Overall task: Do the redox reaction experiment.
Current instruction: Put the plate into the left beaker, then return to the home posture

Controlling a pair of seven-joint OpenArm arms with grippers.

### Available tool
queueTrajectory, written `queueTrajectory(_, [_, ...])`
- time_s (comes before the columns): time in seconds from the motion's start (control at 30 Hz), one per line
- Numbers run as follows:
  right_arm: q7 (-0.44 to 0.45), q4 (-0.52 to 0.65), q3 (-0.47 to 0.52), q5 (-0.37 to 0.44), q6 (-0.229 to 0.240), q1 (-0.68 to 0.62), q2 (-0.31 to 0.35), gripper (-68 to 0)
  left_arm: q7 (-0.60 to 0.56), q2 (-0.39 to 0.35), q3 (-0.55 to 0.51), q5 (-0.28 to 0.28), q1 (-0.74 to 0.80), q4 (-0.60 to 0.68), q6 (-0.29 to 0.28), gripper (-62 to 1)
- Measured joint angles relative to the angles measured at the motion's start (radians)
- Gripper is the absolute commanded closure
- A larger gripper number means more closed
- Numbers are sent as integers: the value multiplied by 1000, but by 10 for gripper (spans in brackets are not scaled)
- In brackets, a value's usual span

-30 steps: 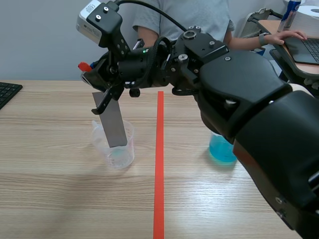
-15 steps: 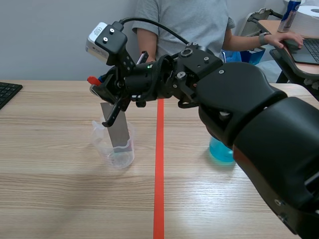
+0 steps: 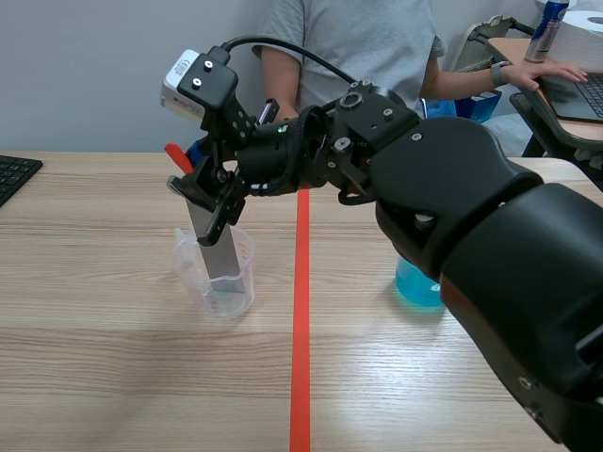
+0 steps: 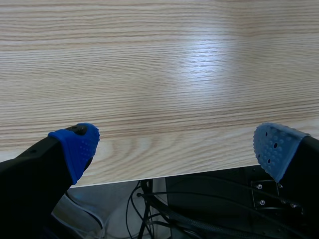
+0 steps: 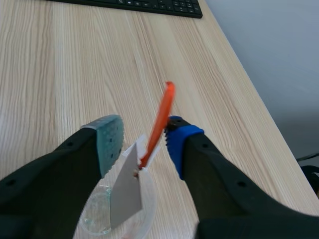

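Two pincers, both released.
Right pincer [image 5: 142, 130] straddles orange-handled grey strip [image 5: 125, 191] standing in clear beaker [image 3: 236, 282]; left pincer [image 4: 174, 144] over table [image 4: 159, 74] edge.

Grey plate [image 3: 219, 250], orange clip [image 5: 159, 124] (blue liquid [image 3: 419, 282])

Right claw [image 5: 143, 140] raised, spread; left claw [image 4: 177, 145] low, spread wide.

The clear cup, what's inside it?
A grey metal strip stands tilted inside the clear cup, with an orange-red clip on its top end. The strip covers part of the cup's bottom, so whether there is liquid cannot be told.
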Motion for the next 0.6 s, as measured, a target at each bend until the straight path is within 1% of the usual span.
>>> queueTrajectory(0.03, [0,0,-2,0,8,0,0,-283,0,0,0,0,0,0,0,-623])
queueTrajectory(0.2, [26,0,-57,0,8,0,0,-367,0,0,0,0,0,0,0,-623])
queueTrajectory(0.4, [33,0,-106,0,6,0,-7,-473,0,0,0,0,0,0,-1,-623])
queueTrajectory(0.53, [57,0,-137,0,6,-3,-26,-554,0,0,0,0,0,0,-1,-623])
queueTrajectory(0.6, [80,0,-143,0,6,-14,-36,-584,0,0,0,0,0,0,-1,-623])
